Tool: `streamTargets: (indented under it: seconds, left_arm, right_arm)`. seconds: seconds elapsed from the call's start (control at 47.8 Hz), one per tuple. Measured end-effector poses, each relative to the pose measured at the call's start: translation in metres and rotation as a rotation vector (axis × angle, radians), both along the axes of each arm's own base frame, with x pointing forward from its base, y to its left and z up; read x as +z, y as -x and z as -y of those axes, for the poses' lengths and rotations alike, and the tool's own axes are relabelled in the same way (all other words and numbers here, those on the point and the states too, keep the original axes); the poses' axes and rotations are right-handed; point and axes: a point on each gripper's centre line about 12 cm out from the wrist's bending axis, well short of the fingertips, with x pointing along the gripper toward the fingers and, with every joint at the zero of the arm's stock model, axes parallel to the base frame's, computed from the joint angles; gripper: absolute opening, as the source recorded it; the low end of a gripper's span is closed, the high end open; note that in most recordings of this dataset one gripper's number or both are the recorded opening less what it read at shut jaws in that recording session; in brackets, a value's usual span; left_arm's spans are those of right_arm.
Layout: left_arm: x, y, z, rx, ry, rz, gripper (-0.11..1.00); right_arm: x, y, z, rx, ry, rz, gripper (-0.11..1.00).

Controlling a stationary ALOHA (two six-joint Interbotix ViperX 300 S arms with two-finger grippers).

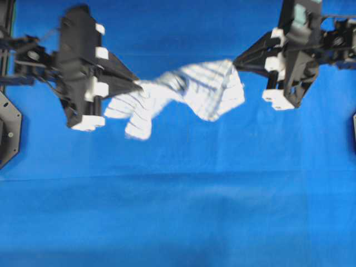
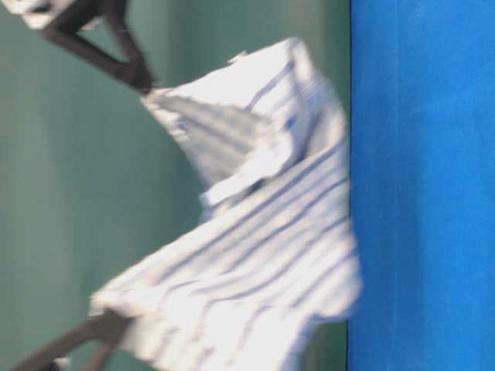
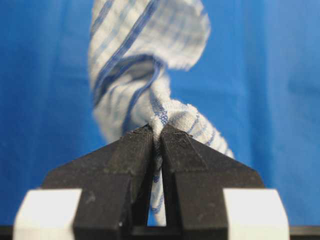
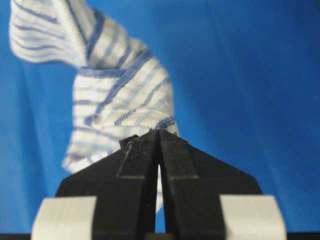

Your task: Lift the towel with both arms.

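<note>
Overhead exterior: towel (image 1: 189, 92) strung between hands — left hand (image 1: 139, 84) and right hand (image 1: 236, 63) each clamped on an end, cloth sagging mid-span.

Finding no readable text, labels, brands, numbers or signs in any view.
</note>
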Motion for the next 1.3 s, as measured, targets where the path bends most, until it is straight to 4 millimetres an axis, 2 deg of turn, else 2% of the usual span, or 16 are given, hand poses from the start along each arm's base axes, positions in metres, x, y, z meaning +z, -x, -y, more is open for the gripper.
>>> streamTargets:
  seconds: [0.23,0.418,0.586,0.983,1.046,1.213,1.276,1.297]
  left_arm:
    - [0.049,0.013,0.000,0.004,-0.009,0.076,0.01]
    - [0.080,0.022,0.000,0.003,-0.015,0.114,0.01]
    - [0.085,0.024,0.001,0.002,-0.015,0.120,0.01]
    - [0.084,0.024,0.000,0.003,-0.016,0.117,0.02]
    - [0.084,0.024,0.000,0.003,-0.017,0.119,0.09]
    - [0.087,0.027,0.001,0.002,-0.019,0.131,0.59]
    - [0.089,0.028,0.001,0.002,-0.020,0.137,0.77]
    - [0.089,0.029,0.001,0.002,-0.020,0.140,0.83]
  right_arm:
    - [0.049,0.002,0.003,-0.010,0.038,0.031,-0.01]
    - [0.075,0.004,0.002,-0.009,0.054,0.050,-0.01]
    - [0.087,0.004,-0.003,0.011,0.067,0.076,-0.01]
    - [0.086,0.002,-0.003,0.035,0.110,0.064,-0.01]
    - [0.087,0.003,-0.003,0.037,0.114,0.069,0.04]
    - [0.088,0.002,-0.003,0.039,0.116,0.076,0.53]
    - [0.088,0.002,-0.003,0.037,0.118,0.078,0.66]
    - [0.088,0.002,-0.003,0.037,0.120,0.077,0.67]
